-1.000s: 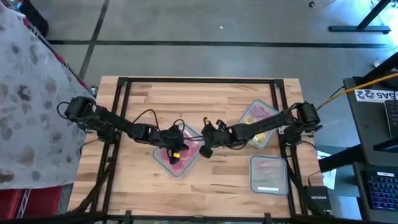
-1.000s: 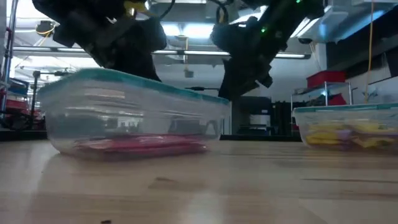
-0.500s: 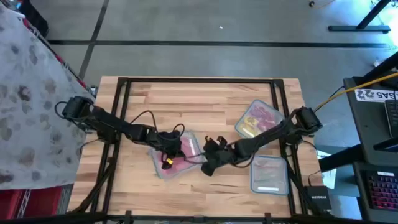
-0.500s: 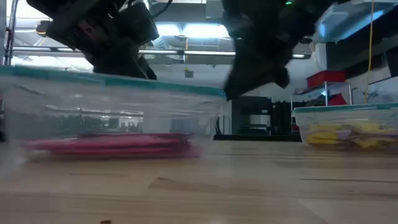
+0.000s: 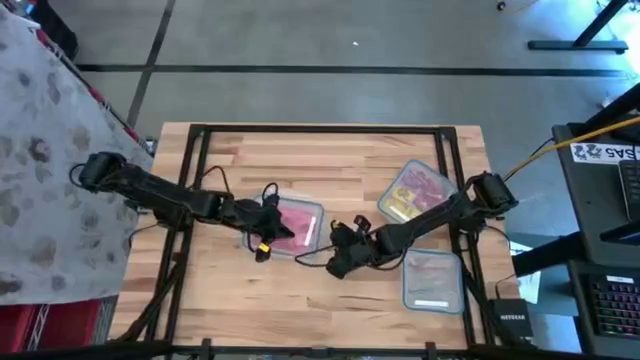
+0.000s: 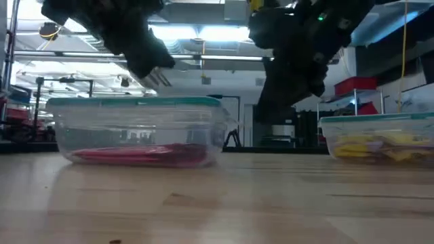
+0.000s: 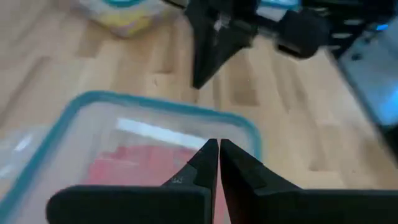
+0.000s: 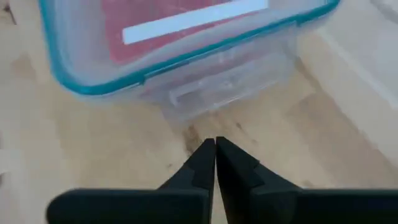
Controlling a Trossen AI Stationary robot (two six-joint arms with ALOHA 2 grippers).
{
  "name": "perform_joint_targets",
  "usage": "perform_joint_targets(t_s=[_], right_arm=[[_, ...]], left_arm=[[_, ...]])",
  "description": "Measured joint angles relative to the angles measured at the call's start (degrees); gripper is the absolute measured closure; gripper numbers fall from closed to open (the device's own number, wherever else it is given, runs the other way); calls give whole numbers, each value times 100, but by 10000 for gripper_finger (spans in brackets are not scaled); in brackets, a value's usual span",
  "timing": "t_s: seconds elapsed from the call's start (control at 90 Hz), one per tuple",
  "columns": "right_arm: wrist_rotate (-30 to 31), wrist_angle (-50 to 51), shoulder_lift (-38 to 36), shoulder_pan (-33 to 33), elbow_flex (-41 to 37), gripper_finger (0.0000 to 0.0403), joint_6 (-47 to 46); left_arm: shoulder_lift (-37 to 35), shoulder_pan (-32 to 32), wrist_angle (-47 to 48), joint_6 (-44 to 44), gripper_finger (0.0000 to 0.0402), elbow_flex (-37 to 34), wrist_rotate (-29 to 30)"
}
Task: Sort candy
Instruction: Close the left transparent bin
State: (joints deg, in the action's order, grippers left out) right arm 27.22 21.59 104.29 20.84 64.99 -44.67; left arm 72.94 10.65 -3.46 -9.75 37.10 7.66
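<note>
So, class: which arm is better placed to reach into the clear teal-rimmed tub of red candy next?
Probably the left. The left gripper hangs at the clear teal-rimmed tub, fingers shut above its red candy. The right gripper, also shut, sits over bare table beside it.

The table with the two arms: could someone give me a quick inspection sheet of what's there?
Surface: wooden table, dark frame.
Job's things: red candy in the middle tub; red and yellow candy in the far right tub; a third tub near right.
Clutter: nothing seen.
Grippers: left gripper shut over the middle tub; right gripper shut, low beside it.
Cables: black leads along the arms.
Surroundings: patterned cloth left, desk right.
</note>
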Motion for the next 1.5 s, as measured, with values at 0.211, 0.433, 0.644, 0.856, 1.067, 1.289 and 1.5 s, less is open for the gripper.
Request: perform_joint_targets(t_s=[0.211, 0.433, 0.644, 0.856, 1.067, 1.289, 1.5], right_arm=[[-328, -271, 39, -476, 0, 402, 440], [-789, -1137, 542, -703, -25, 402, 896], [-745, -1187, 744, -640, -36, 402, 879], [-158, 303, 35, -310, 15, 402, 309], [898, 1583, -644, -459, 13, 402, -19], [-152, 1065, -472, -1413, 4, 402, 1319], [-1804, 193, -166, -1495, -9, 402, 1798]], left_arm=[[527, -301, 716, -185, 401, 0, 426], [1312, -379, 390, -331, 401, 54, 437], [1692, -368, -160, -353, 401, 67, 370], [1651, -362, -316, -288, 401, 52, 149], [1651, -349, -426, -222, 401, 37, 77], [1657, -304, -502, -228, 401, 35, -356], [1668, -234, -459, -182, 401, 33, -261]])
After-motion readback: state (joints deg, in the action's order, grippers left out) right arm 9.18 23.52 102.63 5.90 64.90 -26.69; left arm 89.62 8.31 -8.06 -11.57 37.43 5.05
